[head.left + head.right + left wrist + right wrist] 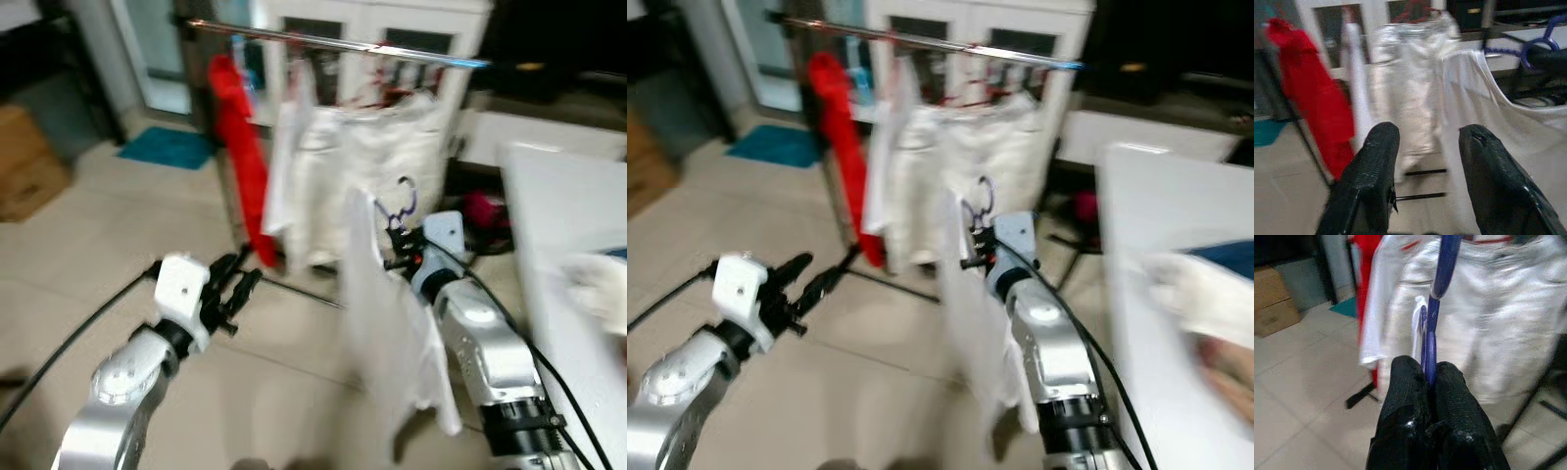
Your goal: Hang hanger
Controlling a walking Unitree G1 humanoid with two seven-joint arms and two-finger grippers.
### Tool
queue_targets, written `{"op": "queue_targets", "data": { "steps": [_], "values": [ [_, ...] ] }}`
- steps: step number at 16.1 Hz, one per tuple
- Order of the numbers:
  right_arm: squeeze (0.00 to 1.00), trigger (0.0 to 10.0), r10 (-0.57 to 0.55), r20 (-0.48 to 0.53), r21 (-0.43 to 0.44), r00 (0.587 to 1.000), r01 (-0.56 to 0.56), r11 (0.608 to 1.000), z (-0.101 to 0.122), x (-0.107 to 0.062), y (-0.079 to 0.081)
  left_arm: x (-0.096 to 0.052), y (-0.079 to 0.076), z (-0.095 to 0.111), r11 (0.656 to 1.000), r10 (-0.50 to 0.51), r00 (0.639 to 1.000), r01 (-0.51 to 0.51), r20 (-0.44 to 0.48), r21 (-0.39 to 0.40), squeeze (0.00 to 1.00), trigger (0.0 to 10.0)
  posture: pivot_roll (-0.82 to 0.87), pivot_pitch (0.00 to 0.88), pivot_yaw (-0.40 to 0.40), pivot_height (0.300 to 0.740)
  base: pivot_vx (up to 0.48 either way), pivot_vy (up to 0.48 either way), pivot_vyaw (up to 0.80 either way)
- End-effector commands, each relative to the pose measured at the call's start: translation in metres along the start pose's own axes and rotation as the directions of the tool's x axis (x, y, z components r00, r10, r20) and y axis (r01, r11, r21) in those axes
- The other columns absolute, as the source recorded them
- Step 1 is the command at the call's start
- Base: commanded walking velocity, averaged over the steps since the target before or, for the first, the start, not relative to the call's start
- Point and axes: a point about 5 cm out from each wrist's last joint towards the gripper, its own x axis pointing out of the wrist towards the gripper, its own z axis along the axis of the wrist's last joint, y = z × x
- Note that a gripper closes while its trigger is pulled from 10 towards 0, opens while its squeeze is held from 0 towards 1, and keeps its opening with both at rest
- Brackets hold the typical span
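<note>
Two fingers of the right gripper (1429,382) pinch the purple hanger (1431,340); the rail (333,41) lies above, upper centre; left gripper (1425,161) spread wide.

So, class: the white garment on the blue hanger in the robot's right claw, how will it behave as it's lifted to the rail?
Probably floppy: the white garment drapes limp below the blue hanger. Likely light, since the right claw carries it by a thin pinch. It may swing and brush the clothes on the rail.
</note>
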Motion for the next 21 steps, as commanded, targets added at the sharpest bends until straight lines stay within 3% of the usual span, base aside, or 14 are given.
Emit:
{"op": "queue_targets", "data": {
  "steps": [1, 5, 7, 8, 9, 11, 18, 19, 20, 21],
  "values": [
    [0.0, 10.0, 0.086, 0.075, -0.012, 0.993, -0.085, 0.996, 0.02, 0.005, 0.014, 0.002, 0.004, -0.001, 1.0, -0.008, 1.0, 0.008, -0.019, 0.006, 0.0, 10.0, 0.08, 0.003, 0.025, 0.74, 0.0, 0.428, 0.0],
    [0.0, 10.0, 0.243, 0.129, -0.02, 0.961, -0.243, 0.97, 0.037, 0.002, 0.037, 0.012, 0.008, 0.002, 0.999, -0.029, 0.999, 0.029, -0.015, 0.019, 0.0, 10.0, 0.07, 0.001, 0.013, 0.74, 0.0, 0.406, 0.0],
    [0.0, 10.0, 0.3, 0.166, -0.017, 0.939, -0.301, 0.953, 0.044, 0.002, 0.044, 0.027, 0.006, 0.005, 0.999, -0.036, 0.999, 0.036, -0.01, 0.03, 0.0, 10.0, 0.07, 0.0, 0.001, 0.74, 0.0, 0.0, 0.0],
    [0.0, 3.4, 0.34, 0.192, -0.021, 0.921, -0.342, 0.939, 0.05, 0.0, 0.047, 0.038, 0.006, 0.006, 0.998, -0.027, 0.999, 0.028, -0.024, 0.049, 0.0, 10.0, 0.08, 0.0, 0.002, 0.74, 0.0, 0.0, 0.0],
    [0.0, 0.0, 0.387, 0.227, -0.021, 0.893, -0.393, 0.919, 0.058, -0.003, 0.05, 0.051, 0.004, 0.011, 0.997, -0.038, 0.999, 0.039, -0.015, 0.067, 0.0, 10.0, 0.08, 0.0, 0.003, 0.74, 0.0, 0.0, 0.0],
    [0.0, 0.0, 0.441, 0.236, -0.067, 0.866, -0.438, 0.896, 0.06, -0.005, 0.057, 0.068, 0.007, 0.019, 0.999, 0.006, 1.0, -0.007, 0.016, 0.052, 0.0, 10.0, 0.06, 0.0, 0.006, 0.74, 0.0, 0.0, 0.0],
    [0.0, 0.0, 0.528, 0.257, -0.109, 0.809, -0.519, 0.848, 0.064, -0.015, 0.065, 0.086, 0.002, 0.029, 1.0, -0.006, 0.997, 0.004, 0.079, 0.024, 0.0, 10.0, 0.04, 0.0, 0.018, 0.74, 0.0, 0.0, 0.0],
    [0.0, 0.0, 0.532, 0.256, -0.111, 0.807, -0.522, 0.845, 0.064, -0.015, 0.065, 0.087, 0.002, 0.029, 1.0, -0.005, 0.997, 0.003, 0.082, 0.022, 0.0, 8.0, 0.04, 0.0, 0.018, 0.74, 0.0, 0.0, 0.0],
    [0.0, 0.0, 0.538, 0.254, -0.113, 0.804, -0.528, 0.842, 0.064, -0.016, 0.065, 0.087, 0.002, 0.028, 1.0, 0.002, 0.996, -0.003, 0.086, 0.015, 0.0, 2.7, 0.04, 0.0, 0.011, 0.74, 0.0, 0.0, 0.0],
    [0.0, 0.0, 0.545, 0.254, -0.116, 0.799, -0.534, 0.837, 0.063, -0.017, 0.065, 0.087, 0.001, 0.027, 1.0, 0.003, 0.996, -0.004, 0.09, 0.012, 0.0, 0.0, 0.04, 0.0, 0.011, 0.74, 0.0, 0.0, 0.0]
  ]
}}
